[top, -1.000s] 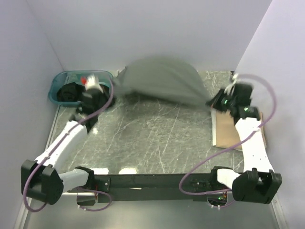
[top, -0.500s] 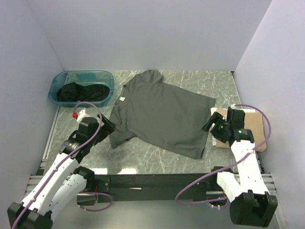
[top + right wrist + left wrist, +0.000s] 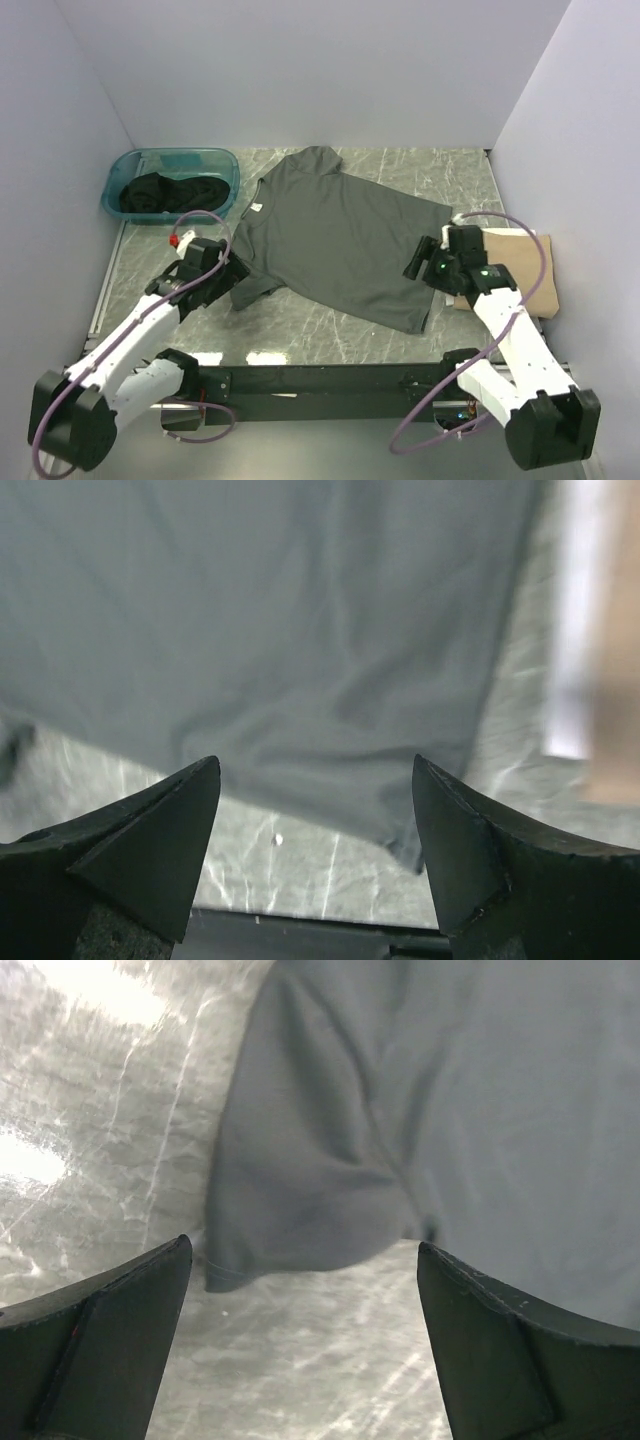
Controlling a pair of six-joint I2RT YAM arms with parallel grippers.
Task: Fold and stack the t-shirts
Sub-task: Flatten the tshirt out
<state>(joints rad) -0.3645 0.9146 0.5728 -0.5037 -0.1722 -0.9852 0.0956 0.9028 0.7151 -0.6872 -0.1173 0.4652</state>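
The dark grey-olive t-shirt (image 3: 335,235) is being shown spread flat on the table (image 3: 330,330), between both pincers. The left gripper (image 3: 228,270) is being held wide apart and empty, the sleeve (image 3: 300,1210) lying just ahead of its fingertips. The right gripper (image 3: 418,264) is also being held apart, clamping nothing, with the hem (image 3: 330,800) just ahead and the tan t-shirt (image 3: 515,265) just behind. Folding is judged about to begin: sleeve and hem are needing to be pinched and carried across.
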